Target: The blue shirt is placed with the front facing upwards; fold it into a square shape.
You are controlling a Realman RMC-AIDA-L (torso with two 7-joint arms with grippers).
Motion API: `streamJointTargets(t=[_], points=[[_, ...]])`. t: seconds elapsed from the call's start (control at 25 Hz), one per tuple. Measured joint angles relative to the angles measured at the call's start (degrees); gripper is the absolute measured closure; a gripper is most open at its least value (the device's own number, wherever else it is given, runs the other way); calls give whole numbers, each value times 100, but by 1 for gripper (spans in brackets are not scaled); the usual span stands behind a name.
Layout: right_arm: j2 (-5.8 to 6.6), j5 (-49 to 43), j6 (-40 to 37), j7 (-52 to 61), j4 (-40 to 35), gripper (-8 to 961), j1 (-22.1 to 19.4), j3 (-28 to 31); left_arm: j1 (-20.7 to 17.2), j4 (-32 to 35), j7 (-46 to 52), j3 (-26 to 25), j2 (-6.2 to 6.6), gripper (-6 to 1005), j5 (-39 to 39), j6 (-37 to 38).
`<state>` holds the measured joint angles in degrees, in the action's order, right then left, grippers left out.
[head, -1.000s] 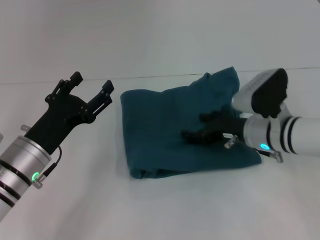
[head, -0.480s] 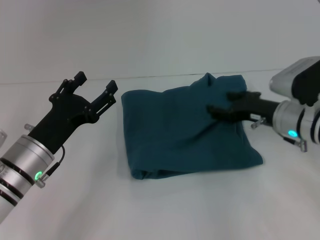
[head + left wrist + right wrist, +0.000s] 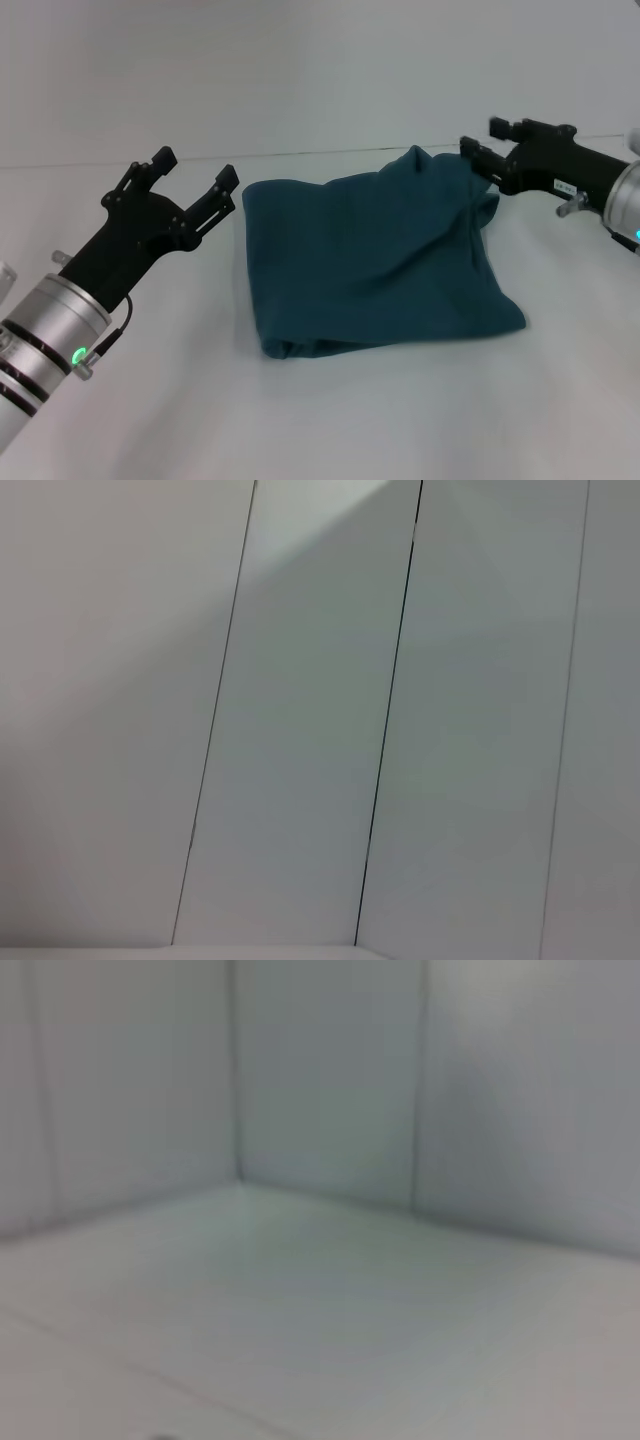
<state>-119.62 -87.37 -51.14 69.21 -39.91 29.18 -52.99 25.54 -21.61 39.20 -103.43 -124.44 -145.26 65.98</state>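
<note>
The blue shirt lies folded into a rough square on the white table, with no print showing. Its far right corner is bunched up and slightly raised. My right gripper hovers open just beyond that corner, with nothing between its fingers. My left gripper is raised to the left of the shirt, open and empty, apart from the cloth. Both wrist views show only wall panels and bare table.
The table's back edge meets the pale wall just behind the shirt. Bare white table surface surrounds the shirt on the left, front and right.
My right gripper has pulled off the shirt's middle and up to the far right corner, now free of the cloth. The left gripper shifted slightly toward the shirt.
</note>
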Motion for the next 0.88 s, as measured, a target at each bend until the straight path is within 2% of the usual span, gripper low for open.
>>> streamJointTargets(t=[0.04,0.16,0.32,0.36,0.52,0.72,0.88], points=[[9,134,-270,-220,39,250,-40,30,-5,0,0,9,-1,111,4,4],[19,273,-991,-1030,267,367,-176,84,-6,20,0,33,-6,111,7,4],[18,284,-1421,-1857,913,529,-219,100,6,45,0,66,-11,111,6,4],[15,265,-1296,-2098,1298,574,-121,78,6,45,0,66,-11,111,6,4],[3,257,-713,-2210,1766,746,110,81,-6,65,1,76,-10,111,8,4],[-12,289,121,-2193,1937,938,358,97,-3,69,1,94,-10,111,8,7],[0,301,789,-2012,2064,954,650,105,-26,76,1,95,-10,111,7,17]])
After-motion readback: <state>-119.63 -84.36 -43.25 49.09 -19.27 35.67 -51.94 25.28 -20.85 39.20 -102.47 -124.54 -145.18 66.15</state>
